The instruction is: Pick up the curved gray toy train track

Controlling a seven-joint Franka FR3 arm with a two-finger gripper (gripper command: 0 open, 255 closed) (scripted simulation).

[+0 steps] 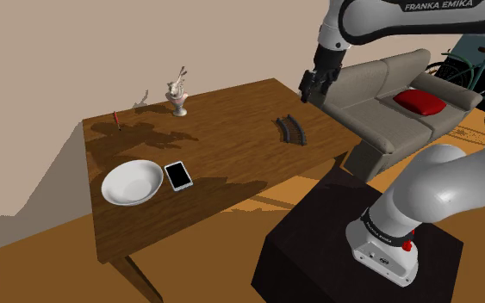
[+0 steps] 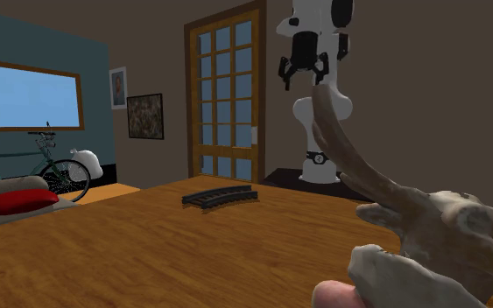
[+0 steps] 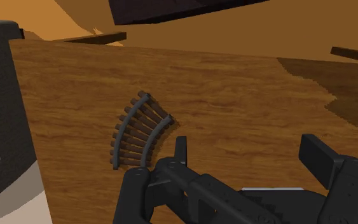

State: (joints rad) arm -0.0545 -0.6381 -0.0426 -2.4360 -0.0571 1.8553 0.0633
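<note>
Since the wooden table [image 1: 232,163] carries the target flat near its edge at the shoulder view's right, a straight descent suits. The gripper [image 1: 316,84], fingers spread and empty, hangs well above; it should centre over the dark grey curved track [image 1: 292,128] and close across its narrow width.

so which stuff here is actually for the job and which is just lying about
For the job: curved dark train track, open gripper.
Lying about: white bowl, phone, figurine, red cushion, sofa, bicycle.
</note>
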